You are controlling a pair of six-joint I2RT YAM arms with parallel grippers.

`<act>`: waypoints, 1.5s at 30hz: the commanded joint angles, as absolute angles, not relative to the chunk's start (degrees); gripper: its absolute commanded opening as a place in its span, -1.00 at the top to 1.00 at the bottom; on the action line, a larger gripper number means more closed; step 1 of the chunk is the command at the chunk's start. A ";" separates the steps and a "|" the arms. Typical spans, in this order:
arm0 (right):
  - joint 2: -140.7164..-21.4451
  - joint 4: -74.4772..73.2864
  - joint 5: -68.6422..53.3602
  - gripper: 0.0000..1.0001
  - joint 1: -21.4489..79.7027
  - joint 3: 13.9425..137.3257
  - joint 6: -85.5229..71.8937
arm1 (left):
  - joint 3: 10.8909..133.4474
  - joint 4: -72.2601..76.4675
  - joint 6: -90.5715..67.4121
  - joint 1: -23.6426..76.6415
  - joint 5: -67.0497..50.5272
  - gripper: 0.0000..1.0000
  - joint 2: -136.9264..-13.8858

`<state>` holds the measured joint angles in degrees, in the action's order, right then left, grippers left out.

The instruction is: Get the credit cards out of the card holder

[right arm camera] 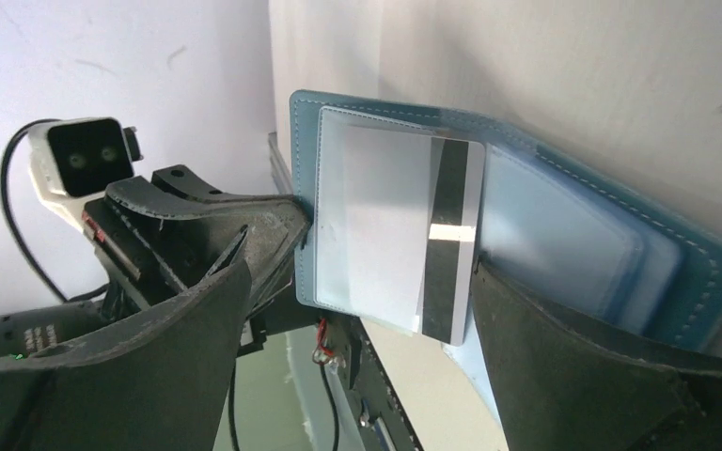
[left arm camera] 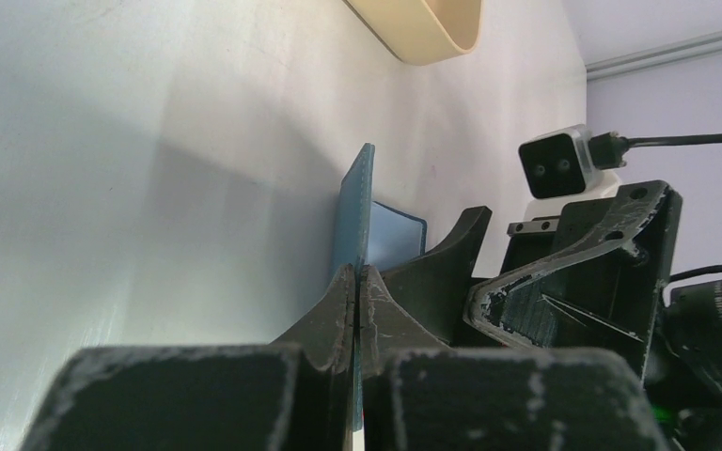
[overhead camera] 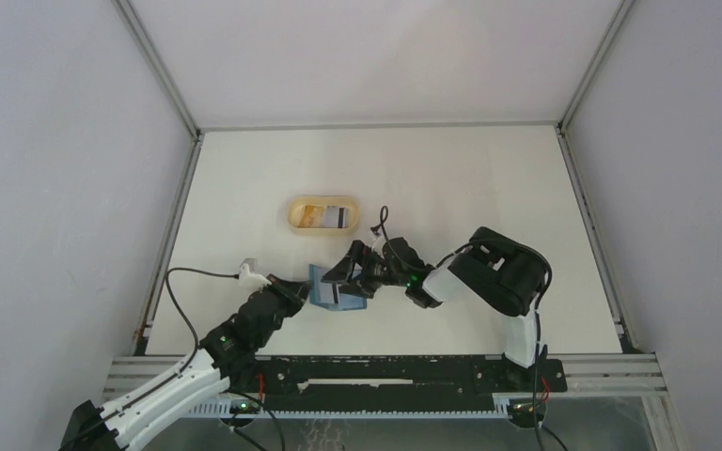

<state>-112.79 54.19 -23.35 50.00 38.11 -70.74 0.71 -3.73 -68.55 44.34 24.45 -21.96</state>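
Your left arm (overhead camera: 254, 324) lies low, jaws clenched on the card holder (right arm camera: 705, 272); right jaws released (straddling a striped card (right arm camera: 390, 216)).

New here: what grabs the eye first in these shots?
The blue wallet held open mid-table. The left claw is pinched shut on its edge, and the right claw sits open around a white card with a dark stripe that sticks out of the wallet. Behind them, a tan dish holds more cards.
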 commanded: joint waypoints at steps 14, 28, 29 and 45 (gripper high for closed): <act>-115.19 46.01 -21.45 -0.96 54.92 42.47 -65.36 | -5.37 -3.24 -67.58 44.39 22.79 1.00 -38.71; -113.07 56.41 -20.08 -0.68 52.82 37.54 -66.84 | 1.41 2.40 -66.22 44.38 23.91 1.00 -57.00; -112.97 57.01 -19.98 -0.62 52.82 37.46 -66.95 | 1.36 2.84 -66.32 44.43 23.76 1.00 -57.60; -111.43 64.28 -20.38 0.15 48.54 30.81 -67.07 | 0.35 -1.32 -66.83 44.39 25.01 1.00 -51.33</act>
<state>-113.16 59.96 -20.47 49.74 31.33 -67.99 3.07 9.69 -68.62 44.14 26.15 -51.11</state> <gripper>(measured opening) 0.428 0.009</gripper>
